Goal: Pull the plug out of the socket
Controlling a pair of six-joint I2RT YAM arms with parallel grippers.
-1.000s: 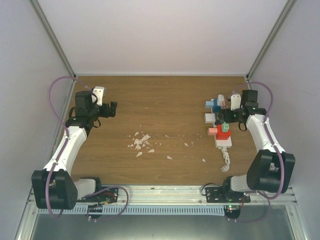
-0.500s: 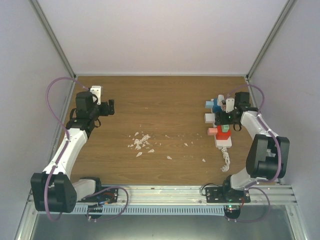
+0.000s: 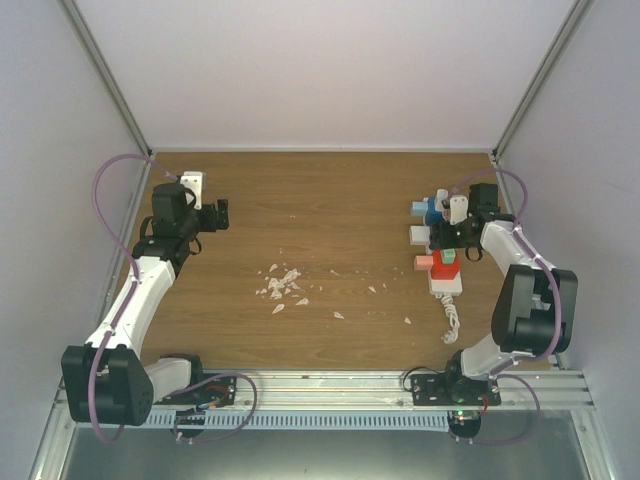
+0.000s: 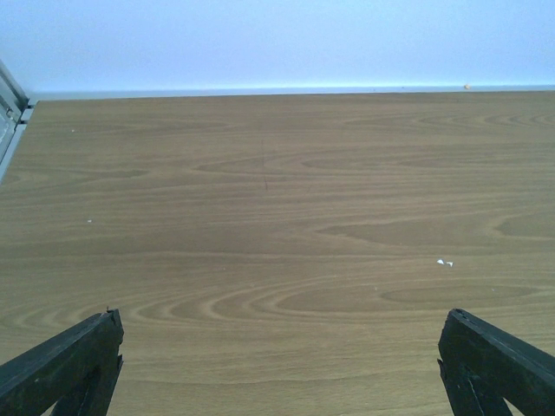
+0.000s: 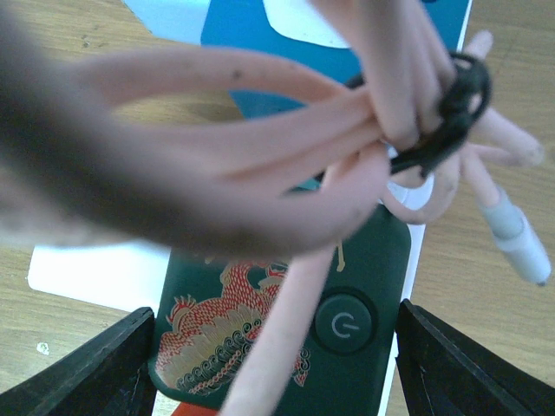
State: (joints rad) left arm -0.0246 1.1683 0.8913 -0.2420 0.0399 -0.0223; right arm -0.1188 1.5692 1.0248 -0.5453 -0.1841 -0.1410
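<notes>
The socket point(image 3: 447, 283), a long white power strip, lies at the table's right with several plugs in it. The plug point(image 5: 347, 325) is dark green, with a red-gold dragon and a round power button; from above only its green top point(image 3: 451, 256) shows. My right gripper point(image 3: 447, 240) point(image 5: 277, 347) reaches down over it, with one black finger point(image 5: 113, 368) against its left side and the other against its right. A blurred pink cable bundle point(image 5: 260, 130) held by a black tie point(image 5: 451, 121) hides the plug's upper part. My left gripper point(image 3: 225, 212) point(image 4: 277, 347) stands open and empty at the far left.
Blue point(image 3: 430, 208), white point(image 3: 418, 236) and red point(image 3: 428, 263) plugs jut from the strip's left side. The strip's white coiled cord point(image 3: 453, 320) trails toward the near edge. White crumbs point(image 3: 282, 285) lie mid-table. Enclosure walls stand close to both arms.
My right arm lowered over the strip and its jaws closed from wide down onto the green plug. The left arm shifted slightly and now holds still.
</notes>
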